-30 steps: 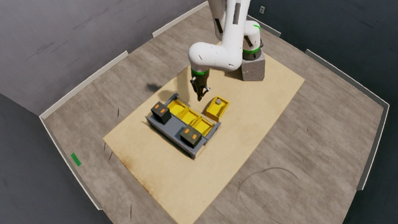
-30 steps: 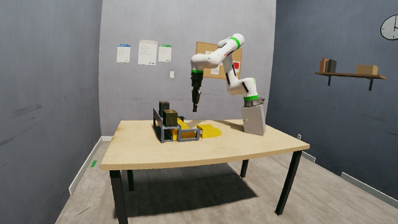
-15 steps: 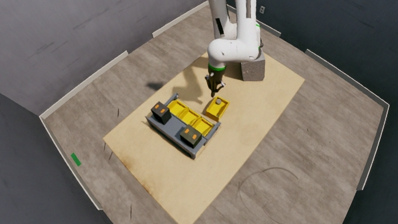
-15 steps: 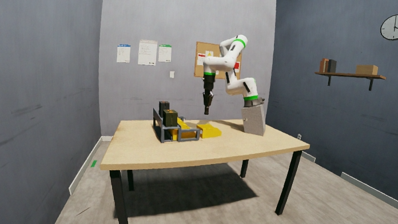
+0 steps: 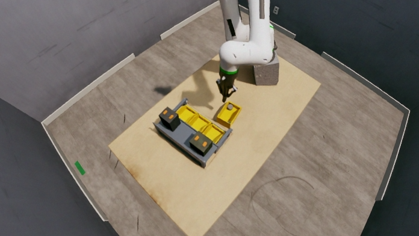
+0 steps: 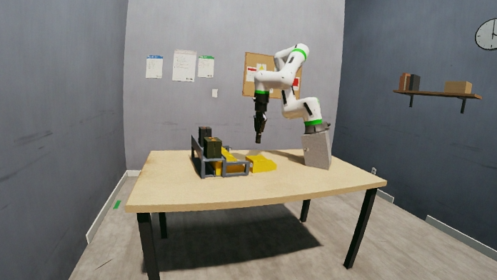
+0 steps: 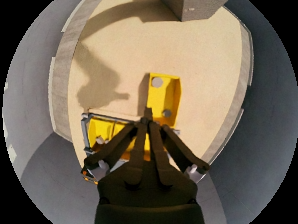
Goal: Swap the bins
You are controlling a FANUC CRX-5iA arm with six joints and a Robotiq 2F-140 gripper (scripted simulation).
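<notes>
Yellow open-front plastic bin w/ parts [image 5: 228, 115] [image 6: 263, 164] [image 7: 162, 98] sits on the table, outside the shelf, robot-base side. Black two-finger claw [image 5: 224, 99] [image 6: 258, 141] [image 7: 147, 112] is narrow, fingertips together, nothing btwn them. It points down, raised above the table & apart from the bin.

Bin details: lies w/ its hollow up; wrist view shows two round grey parts inside, one near each end. Next out, the grey-blue shelf [image 5: 183, 134] [image 6: 203, 169] [image 7: 86, 124] w/ three yellow bins in a row: one end bin [image 5: 186, 114] [image 7: 99, 131], a middle bin [image 5: 198, 121] & the other end bin [image 5: 214, 132]. No gap btwn them, so no slot's open for the parts bin. Wrist view shows small grey bits in the first end bin; middle & other end are partly hidden behind the claw there, contents unclear.

On the shelf's top board: two dark boxes w/ orange marks, i.e. one far box [image 5: 170, 119] [image 6: 204, 136] & one near box [image 5: 201, 144] [image 6: 213, 148], apart from each other.

Light wood table [image 5: 256, 120] [image 6: 250, 189] [image 7: 210, 75] carries all that, plus the grey base block [image 5: 266, 74] [image 6: 318, 151] [image 7: 192, 9] under the white arm [image 5: 245, 53] [image 6: 275, 79].
</notes>
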